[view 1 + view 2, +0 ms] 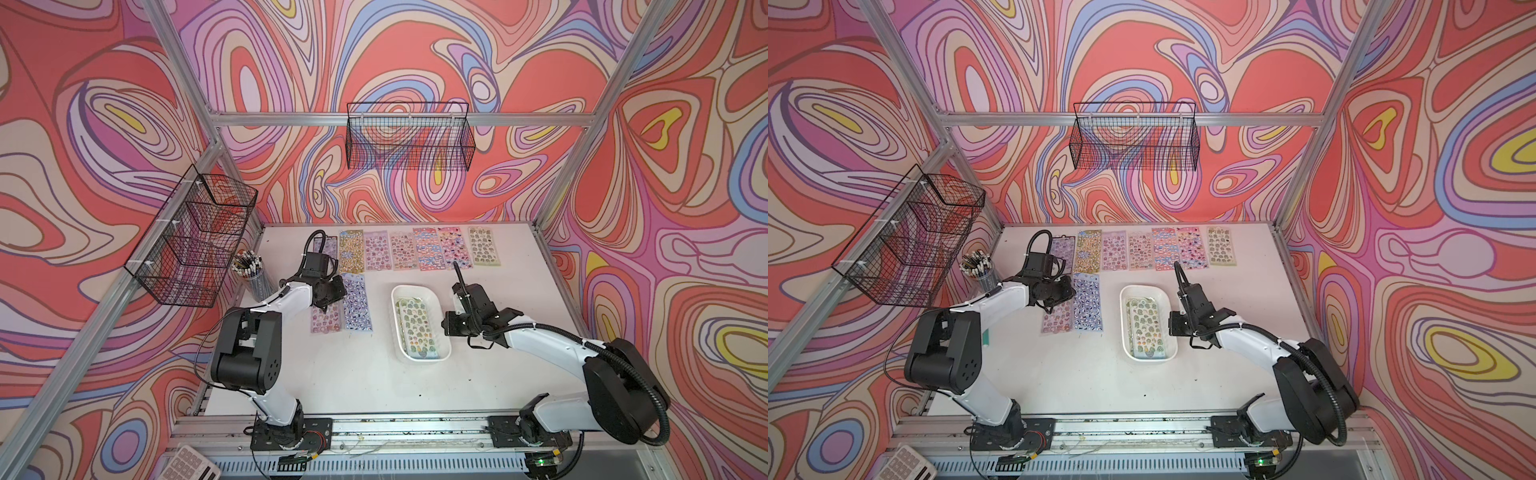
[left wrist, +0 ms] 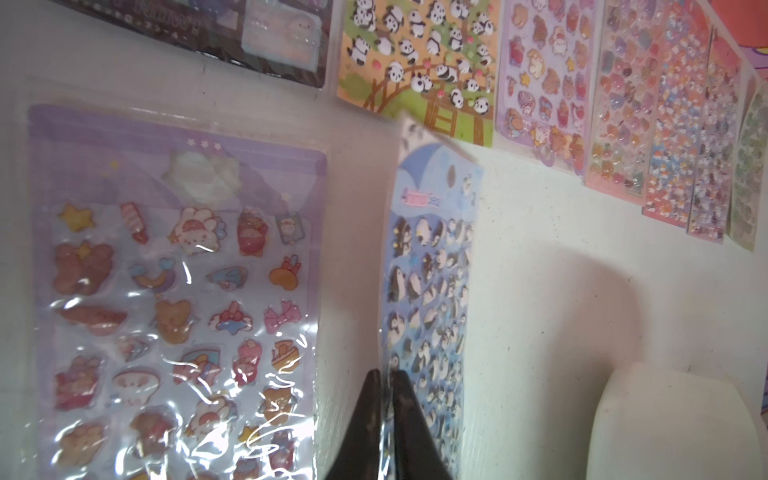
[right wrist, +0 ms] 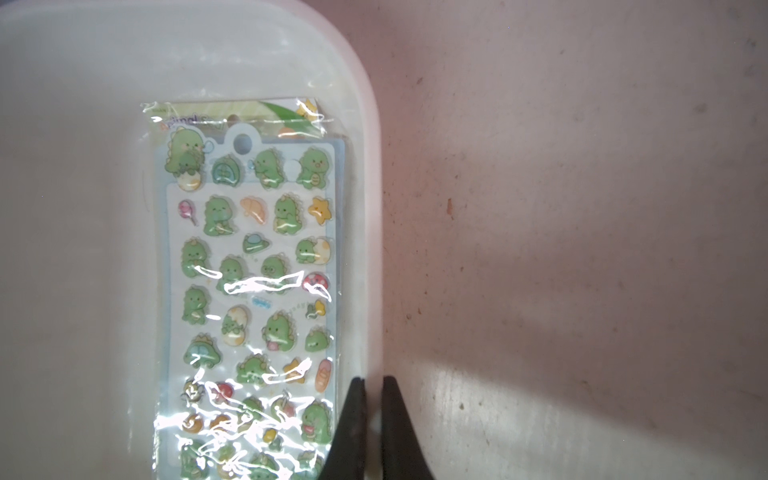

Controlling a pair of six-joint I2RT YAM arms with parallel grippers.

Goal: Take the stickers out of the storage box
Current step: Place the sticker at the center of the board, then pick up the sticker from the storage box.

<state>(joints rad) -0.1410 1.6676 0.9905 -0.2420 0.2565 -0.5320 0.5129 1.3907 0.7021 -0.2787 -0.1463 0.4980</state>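
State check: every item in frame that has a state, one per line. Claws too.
left claw: nearly closed on an edge of the penguin sheet.
right claw: closed on the rim of the storage box.
storage box: upright on the table, not emptied.
dinosaur sheet: flat inside the box, wrapped.
penguin sheet: out, one edge pinched.
lilac sheet: out, flat on the table.
back row of sheets: seven, flat, side by side.
pen cup: upright, full.

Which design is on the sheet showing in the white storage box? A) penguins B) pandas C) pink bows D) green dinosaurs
D: the right wrist view shows the sheet of green dinosaur stickers lying flat inside the storage box.
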